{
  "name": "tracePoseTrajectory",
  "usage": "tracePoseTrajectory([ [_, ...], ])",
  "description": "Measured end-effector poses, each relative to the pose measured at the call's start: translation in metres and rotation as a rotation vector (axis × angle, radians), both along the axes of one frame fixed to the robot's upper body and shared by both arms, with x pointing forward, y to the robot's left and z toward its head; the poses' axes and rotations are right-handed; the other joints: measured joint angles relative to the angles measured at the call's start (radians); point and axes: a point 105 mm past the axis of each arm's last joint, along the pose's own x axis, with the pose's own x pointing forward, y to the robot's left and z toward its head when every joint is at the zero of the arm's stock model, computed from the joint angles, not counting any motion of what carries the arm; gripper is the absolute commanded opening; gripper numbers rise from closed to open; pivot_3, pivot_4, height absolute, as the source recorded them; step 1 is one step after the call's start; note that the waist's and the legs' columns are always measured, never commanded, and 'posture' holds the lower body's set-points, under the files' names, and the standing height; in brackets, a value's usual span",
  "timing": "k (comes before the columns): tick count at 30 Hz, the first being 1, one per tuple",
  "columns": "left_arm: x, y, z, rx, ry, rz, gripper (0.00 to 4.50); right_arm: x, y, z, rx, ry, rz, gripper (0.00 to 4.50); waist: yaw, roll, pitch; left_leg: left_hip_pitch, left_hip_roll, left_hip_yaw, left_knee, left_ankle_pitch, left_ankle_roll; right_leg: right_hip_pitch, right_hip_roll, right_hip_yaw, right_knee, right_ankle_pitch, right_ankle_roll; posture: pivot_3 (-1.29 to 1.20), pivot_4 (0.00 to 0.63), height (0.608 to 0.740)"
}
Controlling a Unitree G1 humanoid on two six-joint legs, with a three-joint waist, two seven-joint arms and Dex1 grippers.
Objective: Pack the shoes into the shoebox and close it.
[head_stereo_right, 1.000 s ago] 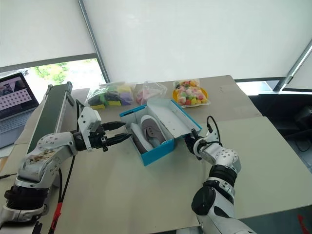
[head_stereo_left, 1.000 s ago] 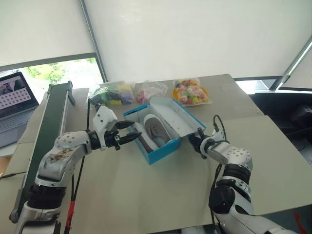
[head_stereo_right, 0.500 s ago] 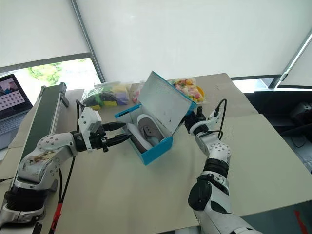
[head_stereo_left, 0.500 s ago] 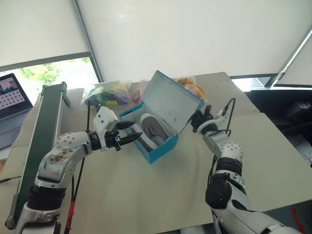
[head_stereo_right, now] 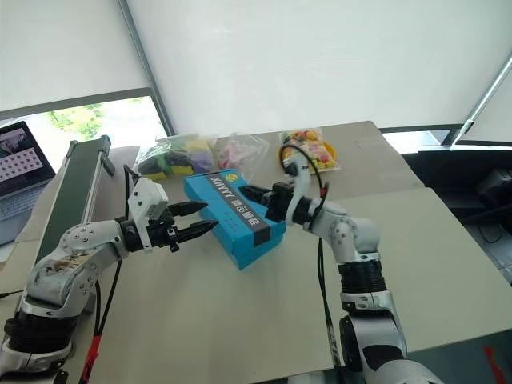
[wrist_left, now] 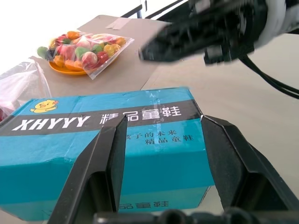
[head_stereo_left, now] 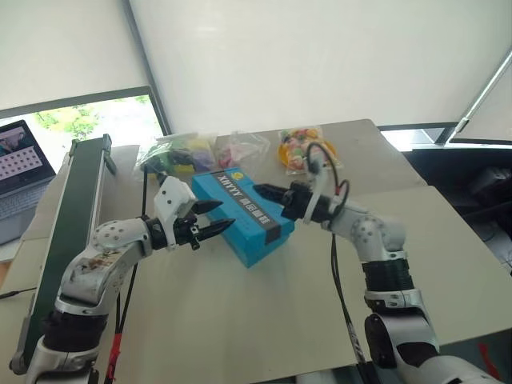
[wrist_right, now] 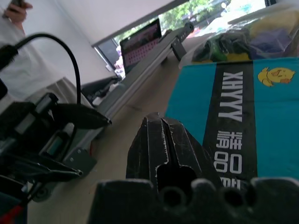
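The turquoise shoebox (head_stereo_left: 238, 206) lies on the table with its lid down, a black stripe of white lettering across the top. The shoes are hidden inside it. My left gripper (head_stereo_left: 227, 214) stands open at the box's left side, its two black fingers (wrist_left: 110, 158) spread in front of the box wall (wrist_left: 140, 140); I cannot tell whether they touch it. My right gripper (head_stereo_left: 262, 190) is shut and reaches in from the right, level, just over the lid (wrist_right: 261, 116). Its closed fingertips (wrist_right: 161, 140) hold nothing.
Clear bags of colourful items lie behind the box: one on an orange plate (head_stereo_left: 302, 148), a pink one (head_stereo_left: 240, 149) and a dark and yellow one (head_stereo_left: 178, 154). A long dark green rail (head_stereo_left: 74, 212) runs along the table's left side, with a laptop (head_stereo_left: 18, 164) beyond it.
The lid has swung from open down onto the box, covering the shoes. My right gripper rose and moved left from the box's right side to above the lid. The left gripper stayed put.
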Motion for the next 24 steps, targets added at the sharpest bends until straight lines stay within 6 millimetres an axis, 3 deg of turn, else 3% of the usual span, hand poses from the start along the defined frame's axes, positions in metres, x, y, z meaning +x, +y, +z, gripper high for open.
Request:
tracePoseTrajectory([
  [5,-0.002,0.002,0.002,-0.016,-0.002,0.019,2.65,0.018,0.026,-0.007,-0.186,-0.144,0.007,0.04,0.003,-0.001,0.000,0.002,0.000,0.000,0.000,0.001,-0.001,0.001,0.001,0.000,0.001,0.000,0.000,0.00,0.150,0.646],
  [10,-0.005,0.004,0.003,-0.032,0.000,0.052,2.65,0.043,0.049,-0.045,-0.357,-0.156,-0.030,0.04,0.000,-0.001,0.000,0.003,0.000,0.000,0.000,0.001,-0.002,0.000,0.002,0.002,0.001,0.000,0.000,0.00,0.150,0.646],
  [16,-0.007,0.012,0.002,-0.037,-0.007,0.115,2.65,0.043,0.068,-0.056,-0.413,-0.169,0.012,0.04,-0.004,0.000,-0.001,0.006,-0.001,-0.002,0.000,-0.002,-0.004,-0.001,0.002,0.004,0.007,0.001,-0.002,0.00,0.150,0.646],
  [24,-0.010,0.016,0.001,-0.078,-0.012,0.192,2.65,0.044,0.070,-0.055,-0.373,-0.153,-0.012,0.04,-0.012,0.000,-0.003,0.007,-0.001,-0.003,0.000,-0.003,-0.003,-0.001,0.005,0.005,0.010,0.001,-0.002,0.00,0.150,0.646],
])
